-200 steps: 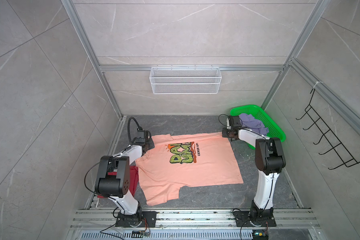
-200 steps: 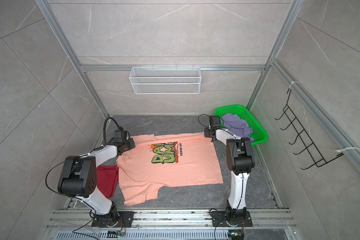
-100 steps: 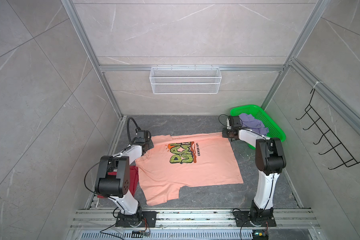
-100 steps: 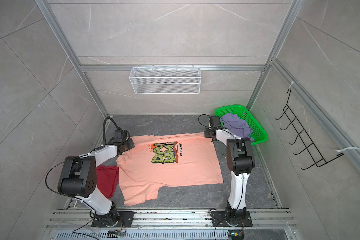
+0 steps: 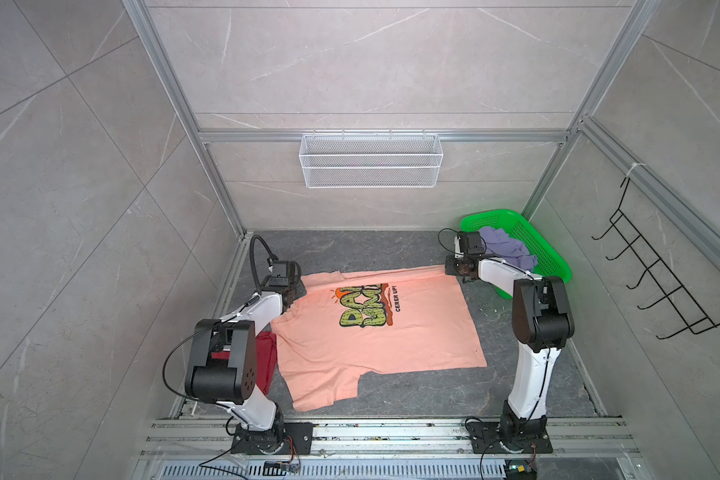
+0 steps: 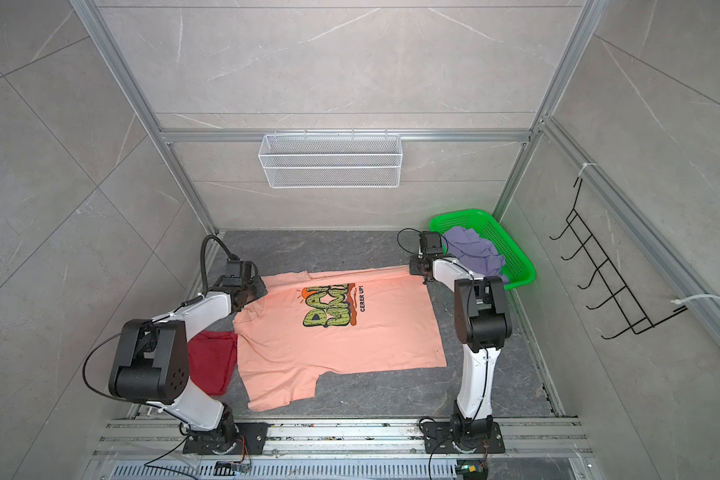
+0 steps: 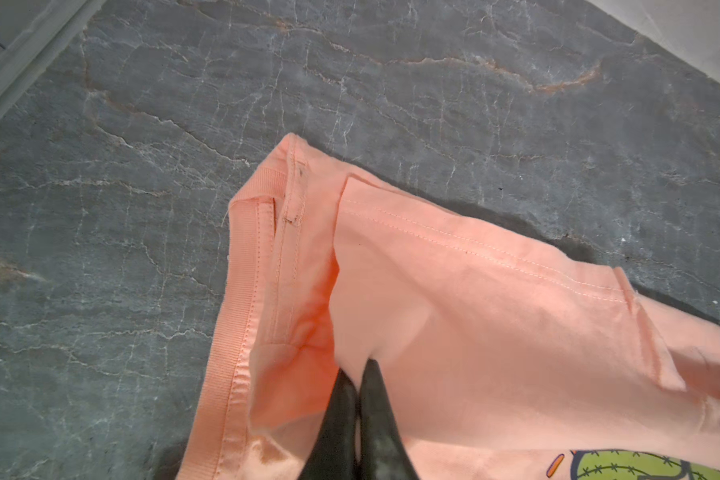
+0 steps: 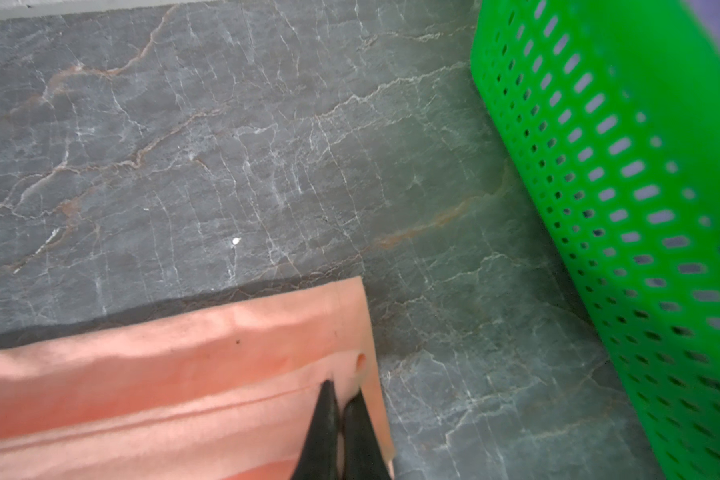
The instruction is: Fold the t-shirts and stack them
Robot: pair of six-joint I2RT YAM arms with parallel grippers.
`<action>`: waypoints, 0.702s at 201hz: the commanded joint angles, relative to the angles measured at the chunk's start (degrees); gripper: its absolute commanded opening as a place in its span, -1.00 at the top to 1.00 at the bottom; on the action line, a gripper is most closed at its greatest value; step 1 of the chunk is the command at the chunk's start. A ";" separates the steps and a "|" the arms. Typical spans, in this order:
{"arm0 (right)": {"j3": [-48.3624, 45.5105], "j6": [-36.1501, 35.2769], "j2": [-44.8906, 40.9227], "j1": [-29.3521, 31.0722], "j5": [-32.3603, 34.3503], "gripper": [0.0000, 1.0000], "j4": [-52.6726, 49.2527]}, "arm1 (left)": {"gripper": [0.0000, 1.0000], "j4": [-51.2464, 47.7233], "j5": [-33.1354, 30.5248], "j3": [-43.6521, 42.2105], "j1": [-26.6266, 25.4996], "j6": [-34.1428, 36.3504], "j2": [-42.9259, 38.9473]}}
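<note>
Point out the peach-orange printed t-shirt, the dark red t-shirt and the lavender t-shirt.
Peach-orange printed t-shirt [image 5: 412, 345]: in a top view, body cloth.
Dark red t-shirt [image 6: 211, 361]: in a top view, visible middle.
Lavender t-shirt [image 5: 510, 249]: in a top view, bunched folds.

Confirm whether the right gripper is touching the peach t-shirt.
Touching. The right wrist view shows the right gripper shut, its jaws pinching a corner of the peach t-shirt between them.

Pretty plain booth: pale grey marbled tile walls [image 5: 371, 62] all round, aluminium framing [image 5: 258, 136], a dark veined stone surface [image 5: 350, 249] down below. White wire basket [image 5: 371, 166] on the far wall, black hook rack [image 5: 661, 286] on the right.
</note>
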 commanded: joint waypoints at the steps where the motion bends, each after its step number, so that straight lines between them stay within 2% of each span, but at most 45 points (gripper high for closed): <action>1: -1.18 -0.12 -0.75 -0.51 1.48 1.00 -0.75 | 1.00 -1.54 -1.48 -0.22 -0.09 -1.54 1.08; 37: -1.27 0.05 -0.04 -0.51 2.02 0.93 -1.80 | 1.00 -2.80 -1.74 0.57 -0.41 -2.04 2.67; 54: -2.30 0.47 -0.74 -0.58 2.96 0.66 -1.90 | 1.00 -3.39 -2.45 0.20 -0.49 -2.80 2.90; 72: -5.02 0.81 -3.19 -0.60 3.71 0.56 0.31 | 1.00 -4.04 -3.93 -0.50 -0.52 -3.53 2.43; 84: -6.07 1.19 -5.15 -0.53 3.74 0.39 0.39 | 1.00 -4.40 -4.90 -0.79 -0.52 -3.68 1.90; 117: -9.80 3.73 -11.03 -0.52 3.30 0.31 0.65 | 1.00 -4.58 -4.65 -1.37 -0.50 -3.57 1.14; 141: -11.27 8.11 -14.84 -0.43 -1.19 0.30 0.79 | 1.00 -4.80 -4.15 -1.18 -0.50 -3.40 1.66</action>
